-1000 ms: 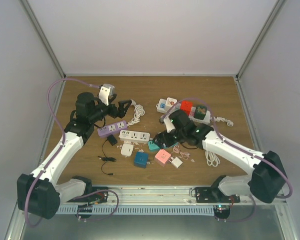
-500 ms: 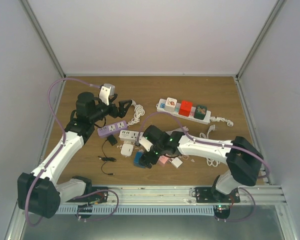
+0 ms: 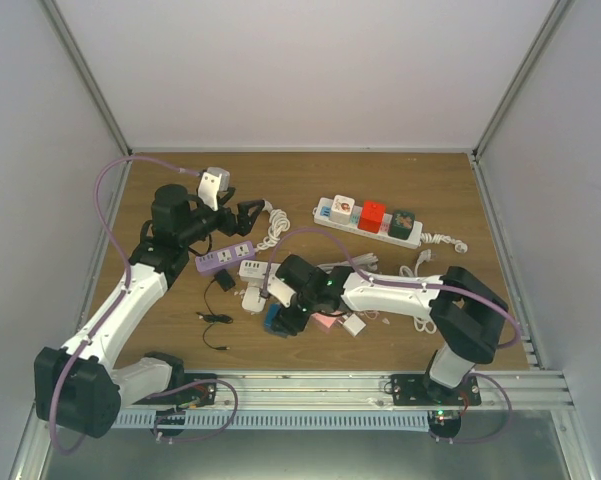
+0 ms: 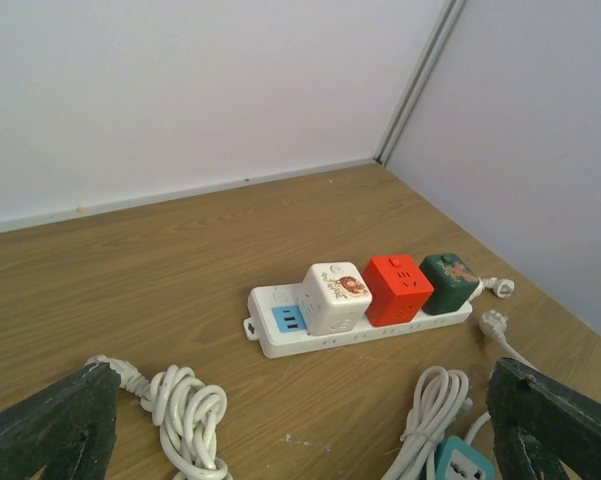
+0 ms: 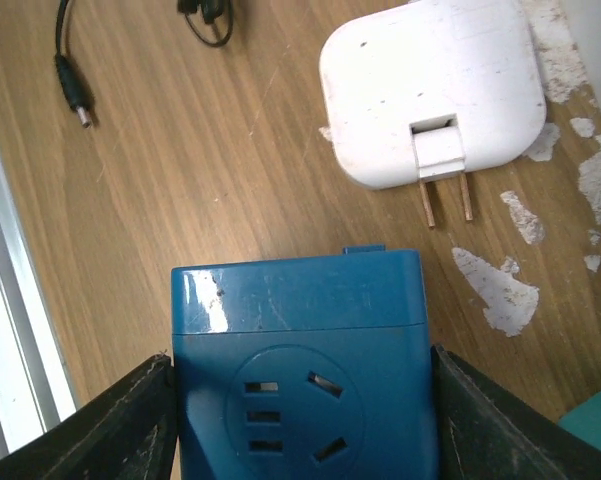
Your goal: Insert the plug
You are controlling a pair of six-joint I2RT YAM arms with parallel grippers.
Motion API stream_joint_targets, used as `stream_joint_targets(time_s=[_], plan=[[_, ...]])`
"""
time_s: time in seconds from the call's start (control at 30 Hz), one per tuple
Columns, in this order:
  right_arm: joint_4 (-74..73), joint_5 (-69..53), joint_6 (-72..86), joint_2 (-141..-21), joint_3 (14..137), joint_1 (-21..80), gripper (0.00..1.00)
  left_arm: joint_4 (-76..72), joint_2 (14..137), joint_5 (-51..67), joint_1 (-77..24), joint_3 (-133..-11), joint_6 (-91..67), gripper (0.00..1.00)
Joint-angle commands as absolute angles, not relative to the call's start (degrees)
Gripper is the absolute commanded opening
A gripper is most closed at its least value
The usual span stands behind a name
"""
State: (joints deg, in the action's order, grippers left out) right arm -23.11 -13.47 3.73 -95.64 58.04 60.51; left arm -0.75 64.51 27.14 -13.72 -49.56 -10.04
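Note:
A blue cube socket adapter (image 5: 300,350) lies on the wooden table, socket face up. My right gripper (image 5: 302,420) straddles it, and both dark fingers (image 5: 110,430) press its sides. In the top view the right gripper (image 3: 287,313) covers most of the blue cube (image 3: 273,322). A white two-pin plug adapter (image 5: 430,90) lies just beyond it, pins pointing at the cube. My left gripper (image 4: 305,430) is open and empty, held above the table near the purple power strip (image 3: 225,257), also shown in the top view (image 3: 248,213).
A white power strip (image 3: 412,238) holding white, red and green cubes lies at the back right. A white strip (image 3: 257,269), a pink cube (image 3: 328,319), a teal socket (image 4: 463,462), coiled white cords (image 4: 185,415) and a black cable jack (image 5: 70,90) are scattered around.
My right arm has swung left from the table's middle right down to the blue cube and its fingers now flank it. The left arm has stayed put.

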Motion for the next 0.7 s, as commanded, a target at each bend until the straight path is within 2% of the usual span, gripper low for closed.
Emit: stream_joint_targets(time_s=[0.0,0.13,0.3,0.43,0.53,0.67], plan=[[-20.49,-9.71,4.55,-96.54,58.11,61.06,0.58,-4.37,63.21,26.96,-13.28,-48.6,-10.29,0.99],[-17.54,-7.13,7.36,-94.17,57.37,61.03,0.52,-4.31,62.85,25.15,-13.31,-48.56,-10.94,0.99],[-10.05,-6.22,12.12,-87.59,54.36,60.52,0.52,-4.48,62.08,22.29,-13.31,-48.28,-12.76,0.99],[-2.6,-3.33,14.54,-81.64,50.48,59.59,0.53,1.88,62.92,21.29,-13.33,-52.56,-21.68,0.99],[2.76,-0.48,13.93,-79.14,48.3,58.23,0.53,6.8,63.92,23.64,-13.34,-54.68,-28.63,0.98],[7.89,-0.89,10.57,-77.56,46.68,55.38,0.54,13.5,65.05,29.91,-13.35,-56.26,-29.02,0.95]])
